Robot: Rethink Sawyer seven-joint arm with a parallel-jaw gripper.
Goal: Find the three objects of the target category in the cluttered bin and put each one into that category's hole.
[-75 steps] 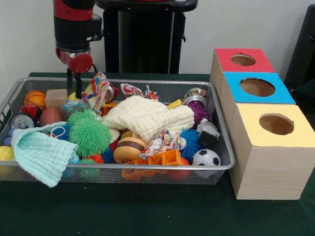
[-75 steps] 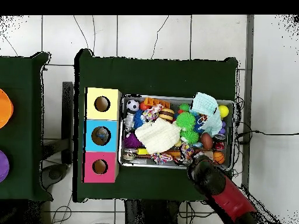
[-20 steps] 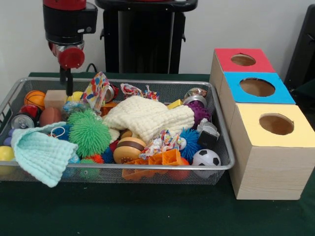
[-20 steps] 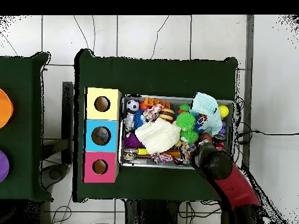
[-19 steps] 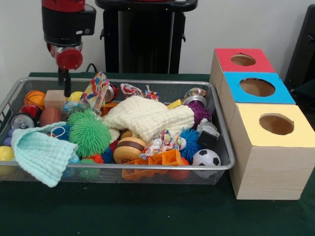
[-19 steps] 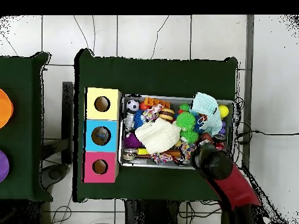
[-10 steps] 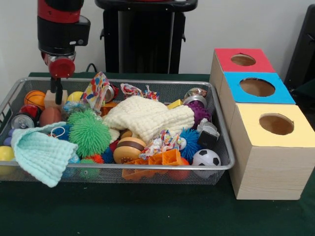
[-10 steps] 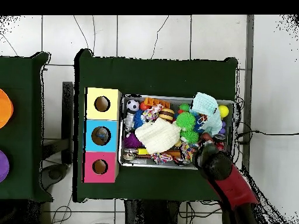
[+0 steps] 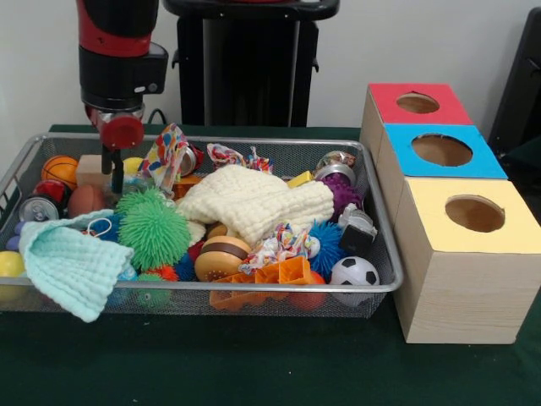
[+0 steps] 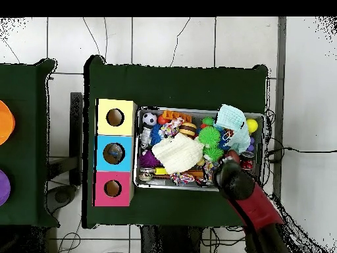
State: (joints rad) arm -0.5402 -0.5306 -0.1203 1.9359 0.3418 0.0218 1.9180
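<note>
The bin (image 9: 169,288) is a silver wire-mesh basket packed with toys; it also shows in the overhead view (image 10: 197,111). My gripper (image 9: 113,182) hangs from the red and black arm into the bin's back left corner. It is next to a wooden block (image 9: 90,169) and a yellow ball (image 9: 131,165), just above a green spiky ball (image 9: 154,228). In the overhead view the arm's head (image 10: 230,178) covers it. Three wooden boxes stand beside the bin, each with a round hole: red top (image 9: 418,104), blue top (image 9: 441,150), yellow top (image 9: 473,214).
A cream knitted cloth (image 9: 254,203) lies over the bin's middle. A mint cloth (image 9: 72,262) drapes over the front left rim. A small basketball (image 9: 59,169), a brown ball (image 9: 86,200), a soccer ball (image 9: 354,272) and orange plastic pieces (image 9: 283,272) lie around them.
The gripper swung left half a second ago, then came back right and dropped a little lower into the bin's back left corner. The toys have not moved.
</note>
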